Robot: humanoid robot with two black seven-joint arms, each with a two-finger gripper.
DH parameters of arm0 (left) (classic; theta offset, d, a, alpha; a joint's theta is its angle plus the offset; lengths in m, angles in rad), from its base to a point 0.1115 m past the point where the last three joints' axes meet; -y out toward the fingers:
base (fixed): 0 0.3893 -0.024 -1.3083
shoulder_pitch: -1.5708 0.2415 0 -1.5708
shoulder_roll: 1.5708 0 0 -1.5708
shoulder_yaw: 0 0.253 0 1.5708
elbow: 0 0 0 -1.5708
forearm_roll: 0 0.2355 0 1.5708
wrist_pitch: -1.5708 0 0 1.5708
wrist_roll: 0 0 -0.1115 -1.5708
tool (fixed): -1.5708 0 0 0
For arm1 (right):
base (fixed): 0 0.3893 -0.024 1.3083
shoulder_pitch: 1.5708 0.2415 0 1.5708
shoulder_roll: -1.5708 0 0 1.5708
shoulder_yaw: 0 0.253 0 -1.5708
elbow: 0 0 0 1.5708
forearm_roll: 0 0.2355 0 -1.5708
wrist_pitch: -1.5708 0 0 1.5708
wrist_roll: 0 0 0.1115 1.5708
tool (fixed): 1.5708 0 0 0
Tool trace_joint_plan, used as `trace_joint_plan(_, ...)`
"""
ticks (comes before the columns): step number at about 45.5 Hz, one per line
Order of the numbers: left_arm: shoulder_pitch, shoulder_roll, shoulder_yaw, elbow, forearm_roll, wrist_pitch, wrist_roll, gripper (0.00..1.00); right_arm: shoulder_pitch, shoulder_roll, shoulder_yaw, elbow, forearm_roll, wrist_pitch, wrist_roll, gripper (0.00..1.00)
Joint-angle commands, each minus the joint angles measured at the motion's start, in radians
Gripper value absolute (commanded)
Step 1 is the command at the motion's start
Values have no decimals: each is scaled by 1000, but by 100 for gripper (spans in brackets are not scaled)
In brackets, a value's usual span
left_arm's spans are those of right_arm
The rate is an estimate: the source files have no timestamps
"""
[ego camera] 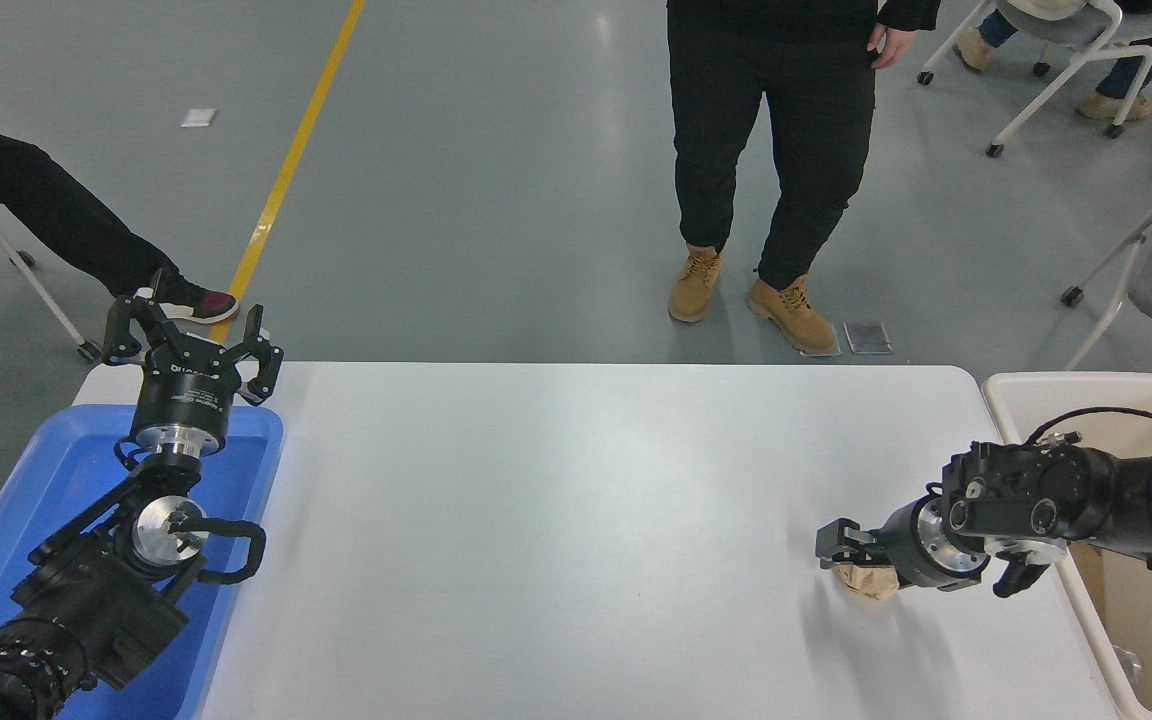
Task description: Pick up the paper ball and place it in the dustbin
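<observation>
White table (576, 500), right gripper (848, 560) clamped around tan paper ball (869, 582) near dustbin (1086, 385).

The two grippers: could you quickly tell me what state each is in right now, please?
Left gripper: open, holding nothing, parked above the blue tray.
Right gripper: shut on the paper ball, low over the white table.

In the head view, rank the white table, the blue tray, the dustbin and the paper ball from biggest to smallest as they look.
1. White table, by far the largest.
2. Blue tray and dustbin: unsure, since both are cut off by the picture's edges and partly covered by arms.
3. Paper ball, smallest, at the right tool.
</observation>
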Motion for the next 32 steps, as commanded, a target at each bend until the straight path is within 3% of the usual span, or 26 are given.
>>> trace_joint_plan(1,0,0,0,-1,0,0,0,99,4,9,-12,-6,-6,-6,1,0)
trace_joint_plan(17,0,0,0,-1,0,0,0,99,167,-59,-61,60,-5,10,3,0)
trace_joint_plan(32,0,0,0,-1,0,0,0,99,487,-221,-122,249,-5,98,3,0)
